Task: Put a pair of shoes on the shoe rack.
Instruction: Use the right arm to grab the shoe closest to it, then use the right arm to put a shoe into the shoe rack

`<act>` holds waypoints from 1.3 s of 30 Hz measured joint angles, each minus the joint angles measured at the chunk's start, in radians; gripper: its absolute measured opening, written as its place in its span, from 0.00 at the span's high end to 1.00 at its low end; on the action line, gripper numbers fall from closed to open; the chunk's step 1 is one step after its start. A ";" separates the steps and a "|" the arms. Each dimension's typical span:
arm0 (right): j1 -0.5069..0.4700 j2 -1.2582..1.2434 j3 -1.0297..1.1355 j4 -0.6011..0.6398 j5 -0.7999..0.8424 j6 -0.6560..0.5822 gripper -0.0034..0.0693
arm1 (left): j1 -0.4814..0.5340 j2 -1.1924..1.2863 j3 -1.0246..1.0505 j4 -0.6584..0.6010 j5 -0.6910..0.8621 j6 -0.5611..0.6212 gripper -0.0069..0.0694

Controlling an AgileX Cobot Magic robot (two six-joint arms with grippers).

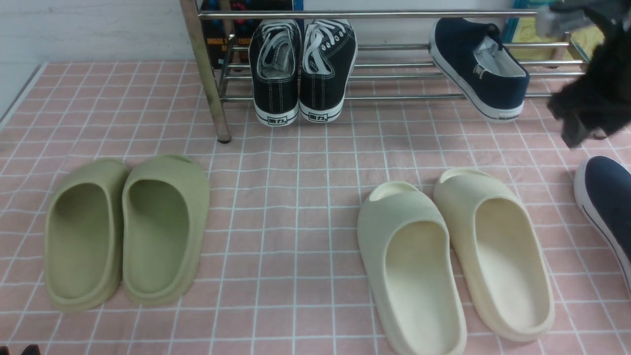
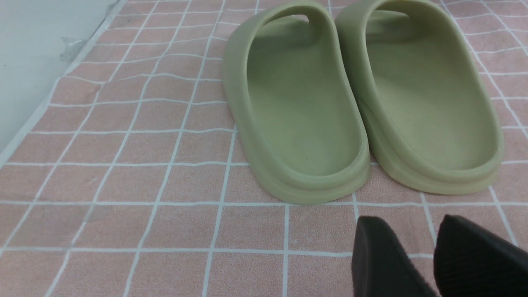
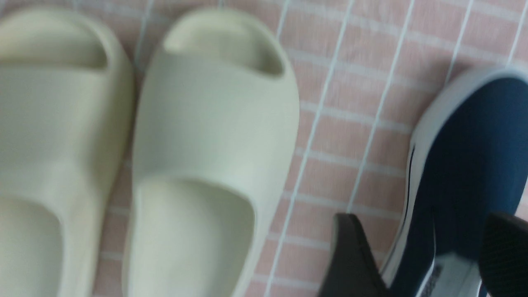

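We see one navy-blue canvas slip-on shoe (image 1: 473, 69) tilted on the shiny silver tube rack (image 1: 394, 47), its mate (image 1: 609, 202) on the pink checked floor (image 1: 305, 187) beneath our right gripper (image 3: 420, 231), jaws wide, empty. Likely light and soft; grip the heel rim.

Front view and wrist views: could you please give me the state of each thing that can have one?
first navy shoe: resting tilted on the shoe rack.
second navy shoe: on the floor, not yet racked.
black sneakers: on the rack, side by side.
green slides: paired on the floor.
cream slides: paired on the floor.
right hand: open, holding nothing.
left hand: fingers close together, holding nothing.
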 joint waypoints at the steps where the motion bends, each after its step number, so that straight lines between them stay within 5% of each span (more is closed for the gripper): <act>1: 0.000 -0.052 0.118 -0.033 -0.018 0.035 0.38 | 0.000 0.000 0.000 0.000 0.000 0.000 0.60; 7: -0.081 -0.153 0.425 -0.124 -0.173 0.172 0.38 | 0.000 0.000 0.000 0.001 0.001 0.000 0.60; 18: -0.207 -0.050 0.589 -0.080 -0.403 0.156 0.41 | 0.000 0.000 0.000 0.001 0.001 0.000 0.60; 21: -0.207 -0.008 0.590 -0.075 -0.438 0.137 0.50 | 0.000 0.000 0.000 0.001 0.001 0.000 0.60; 27: -0.207 -0.023 0.576 -0.069 -0.445 0.124 0.92 | 0.000 0.000 0.000 0.001 0.001 0.000 0.60; 39: -0.207 -0.162 0.341 0.103 -0.275 -0.040 0.94 | 0.000 0.000 0.000 0.001 0.001 0.000 0.60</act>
